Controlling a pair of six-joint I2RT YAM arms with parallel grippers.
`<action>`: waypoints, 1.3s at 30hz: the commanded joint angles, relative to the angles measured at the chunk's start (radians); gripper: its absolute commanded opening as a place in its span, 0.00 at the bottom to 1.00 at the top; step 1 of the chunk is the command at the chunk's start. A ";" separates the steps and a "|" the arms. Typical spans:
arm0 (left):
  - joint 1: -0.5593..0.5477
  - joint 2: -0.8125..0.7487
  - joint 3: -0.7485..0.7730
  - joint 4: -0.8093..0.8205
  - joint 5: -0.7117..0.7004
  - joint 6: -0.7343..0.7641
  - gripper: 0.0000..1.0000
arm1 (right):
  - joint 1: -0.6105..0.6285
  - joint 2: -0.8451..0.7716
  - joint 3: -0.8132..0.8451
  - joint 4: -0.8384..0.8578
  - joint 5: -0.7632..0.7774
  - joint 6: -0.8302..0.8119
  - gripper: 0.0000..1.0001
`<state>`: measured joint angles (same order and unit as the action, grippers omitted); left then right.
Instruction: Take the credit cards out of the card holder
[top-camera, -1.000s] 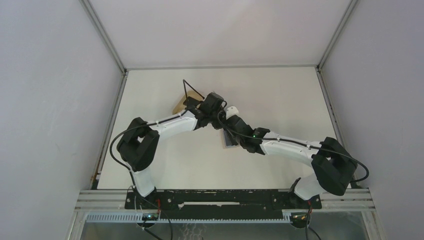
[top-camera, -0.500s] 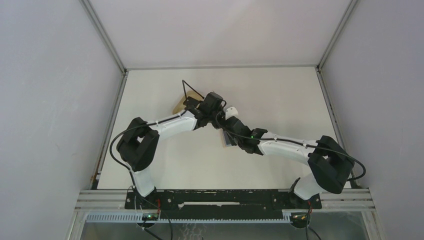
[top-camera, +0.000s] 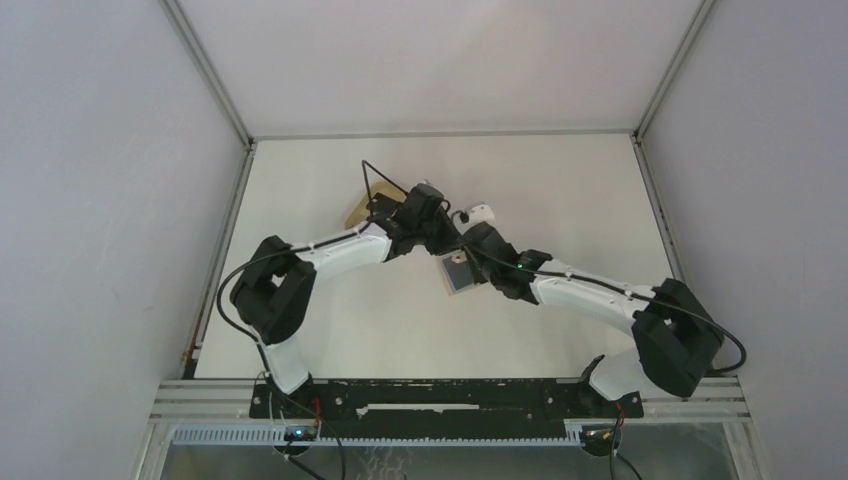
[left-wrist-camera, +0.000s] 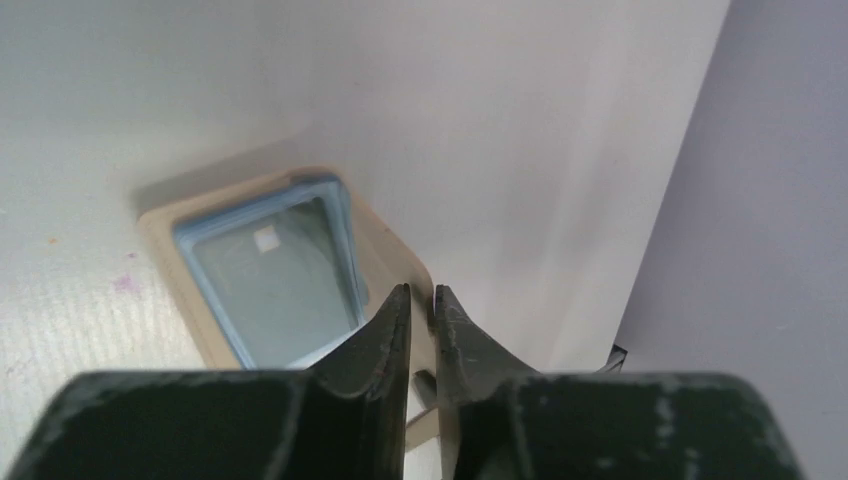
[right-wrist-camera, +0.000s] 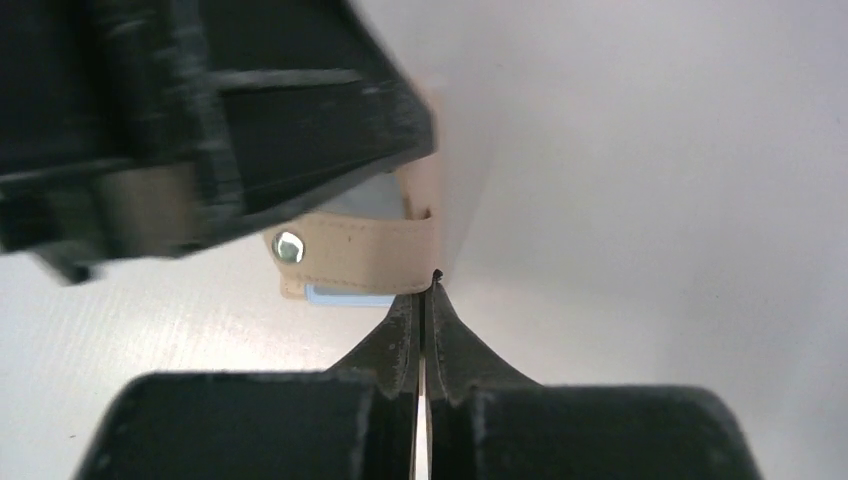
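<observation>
The tan card holder (top-camera: 458, 276) is held up over mid-table with a light blue credit card (top-camera: 460, 270) showing on its face. In the left wrist view the card (left-wrist-camera: 275, 275) sits inside the holder's tan rim (left-wrist-camera: 385, 245). My left gripper (left-wrist-camera: 420, 290) is at the holder's right edge, its jaws a narrow slit apart with tan showing between them. My right gripper (right-wrist-camera: 432, 282) is shut, its tips touching the right end of the holder's snap strap (right-wrist-camera: 360, 250). A blue card edge (right-wrist-camera: 345, 296) peeks out below the strap. Both grippers (top-camera: 440, 240) (top-camera: 464, 258) meet over the holder.
An oval tan tray (top-camera: 356, 213) sits behind the left forearm, with a thin black wire shape (top-camera: 376, 180) rising over it. The left arm's black body fills the upper left of the right wrist view. White walls enclose the table on three sides.
My right gripper has closed and its wrist has swung right, uncovering more of the holder in the top view. The left jaws have parted very slightly.
</observation>
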<state>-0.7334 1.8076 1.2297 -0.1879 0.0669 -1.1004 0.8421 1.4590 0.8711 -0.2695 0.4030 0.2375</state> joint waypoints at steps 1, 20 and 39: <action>0.015 -0.100 -0.069 0.111 0.044 -0.010 0.29 | -0.124 -0.151 -0.027 0.028 -0.195 0.067 0.00; 0.125 -0.407 -0.516 0.946 0.173 -0.207 0.62 | -0.471 -0.415 0.004 0.119 -0.841 0.220 0.00; 0.155 -0.209 -0.406 1.595 0.416 -0.380 0.46 | -0.629 -0.440 0.137 0.325 -1.171 0.435 0.00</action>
<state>-0.5785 1.6009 0.7506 1.3155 0.4400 -1.4555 0.2146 1.0477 0.9596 -0.0765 -0.6975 0.5884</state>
